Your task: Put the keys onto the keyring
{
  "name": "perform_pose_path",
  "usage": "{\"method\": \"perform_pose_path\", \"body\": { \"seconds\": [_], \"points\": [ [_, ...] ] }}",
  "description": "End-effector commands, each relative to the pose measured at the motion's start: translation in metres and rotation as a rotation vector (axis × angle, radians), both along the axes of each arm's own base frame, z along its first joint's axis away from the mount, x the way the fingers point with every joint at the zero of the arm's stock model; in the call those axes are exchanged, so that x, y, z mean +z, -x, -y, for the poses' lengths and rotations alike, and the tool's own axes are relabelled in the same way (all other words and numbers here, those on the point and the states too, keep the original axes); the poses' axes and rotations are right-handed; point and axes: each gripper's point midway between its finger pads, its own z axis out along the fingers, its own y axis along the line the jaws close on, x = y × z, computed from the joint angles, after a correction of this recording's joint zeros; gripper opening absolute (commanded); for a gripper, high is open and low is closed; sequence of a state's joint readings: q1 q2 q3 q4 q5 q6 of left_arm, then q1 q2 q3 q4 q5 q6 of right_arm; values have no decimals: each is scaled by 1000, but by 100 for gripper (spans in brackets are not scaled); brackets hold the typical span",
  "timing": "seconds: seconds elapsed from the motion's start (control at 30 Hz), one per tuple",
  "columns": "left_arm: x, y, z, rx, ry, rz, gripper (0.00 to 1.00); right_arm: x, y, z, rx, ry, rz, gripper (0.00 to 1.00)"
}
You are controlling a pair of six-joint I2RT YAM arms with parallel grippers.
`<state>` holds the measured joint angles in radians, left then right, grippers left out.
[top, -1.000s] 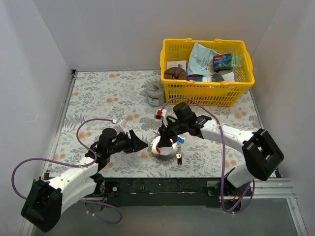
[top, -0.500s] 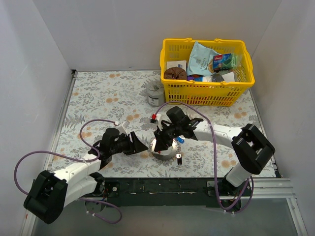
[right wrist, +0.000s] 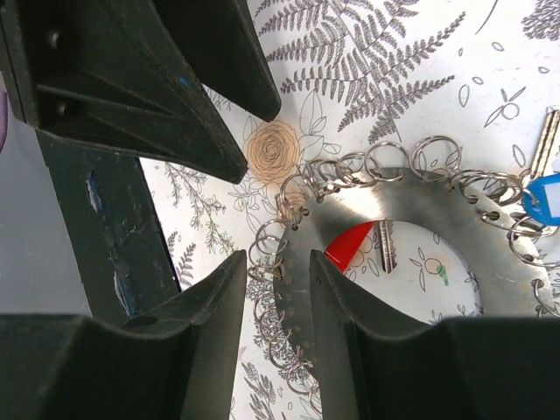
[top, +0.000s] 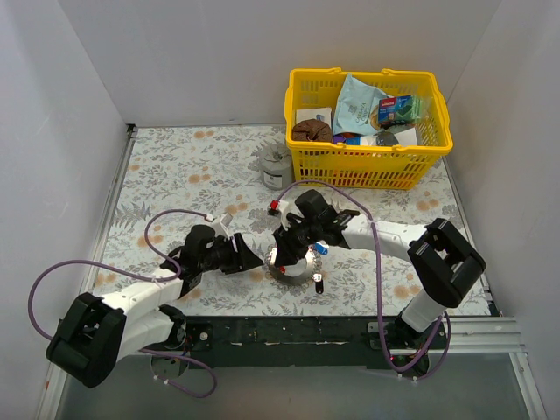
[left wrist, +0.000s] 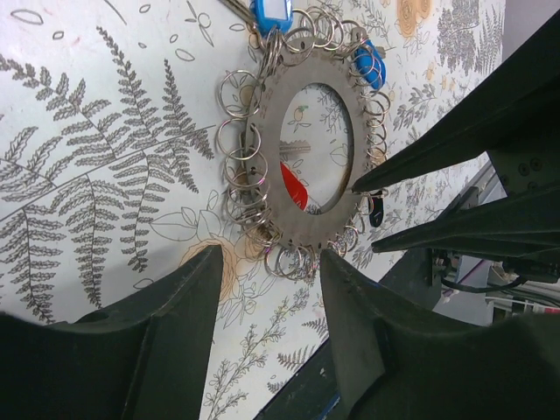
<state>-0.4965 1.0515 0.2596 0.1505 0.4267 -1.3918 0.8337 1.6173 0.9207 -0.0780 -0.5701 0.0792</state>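
Note:
The keyring (top: 296,272) is a flat silvery disc with a big hole, rimmed with many small split rings, lying on the floral table near the front edge. A red-tagged key (right wrist: 350,248) lies in its hole, and blue-tagged keys (left wrist: 369,66) hang at its far rim. My right gripper (top: 282,254) is open, its jaws (right wrist: 278,262) straddling the disc's rim and a few split rings. My left gripper (top: 251,259) is open and empty, just left of the keyring (left wrist: 269,149), with its jaws (left wrist: 267,258) at the disc's near rim.
A dark-headed key (top: 318,281) hangs at the right rim of the keyring. A grey tin cup (top: 276,166) stands at the back beside a yellow basket (top: 367,166) full of packets. The black front rail (top: 289,328) runs close below the keyring.
My right gripper has come down and settled over the keyring's left rim. My left gripper has come down, closer to the table. The keyring stays on the table.

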Motion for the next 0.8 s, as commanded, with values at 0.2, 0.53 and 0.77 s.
{"method": "perform_pose_path", "body": {
  "seconds": [0.2, 0.53, 0.77],
  "points": [
    [19, -26, 2, -32, -78, 115, 45, 7, -15, -25, 3, 24, 83, 46],
    [19, -29, -1, -19, -97, 117, 45, -16, -6, -33, 45, 76, 73, 45],
    [18, -29, -2, -20, -104, 109, 45, -30, 0, -34, 60, 98, 63, 45]
  ]
}}
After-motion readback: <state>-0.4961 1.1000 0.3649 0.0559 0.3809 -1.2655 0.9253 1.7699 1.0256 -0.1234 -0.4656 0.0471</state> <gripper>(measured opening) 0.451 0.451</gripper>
